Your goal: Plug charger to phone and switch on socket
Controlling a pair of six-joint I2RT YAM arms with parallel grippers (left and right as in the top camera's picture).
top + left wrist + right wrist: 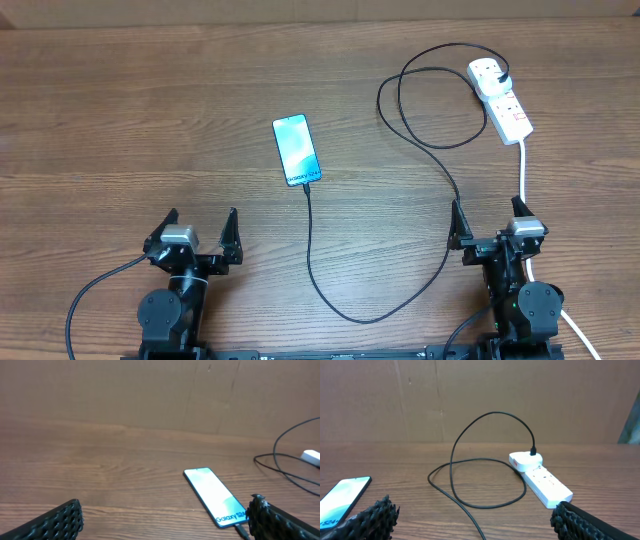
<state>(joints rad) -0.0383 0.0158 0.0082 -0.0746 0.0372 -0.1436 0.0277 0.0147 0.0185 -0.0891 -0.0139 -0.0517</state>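
Brown wood-grain table (120, 120), long grain lines running side to side, matte with soft even light and no hard shadows. Plain brown cardboard wall (150, 390) stands along the far edge, with faint vertical creases. A grey-green sliver (633, 430) shows past its right end, unclear what.

A: Table (120, 120)?
B: Brown all over, streaked with darker wood grain.
A: Phone (297, 150)?
B: Black round the frame, pale blue across the screen.
A: Charger (310, 250)?
B: Black along its whole length.
A: Socket (500, 98)?
B: White, marked in red. White too for its thick cord (523, 170).
A: Left gripper (201, 216)?
B: Black, topped with grey. Black ridged texture on the pads (60, 520).
A: And behind?
B: Plain cardboard-brown wall (470, 395).
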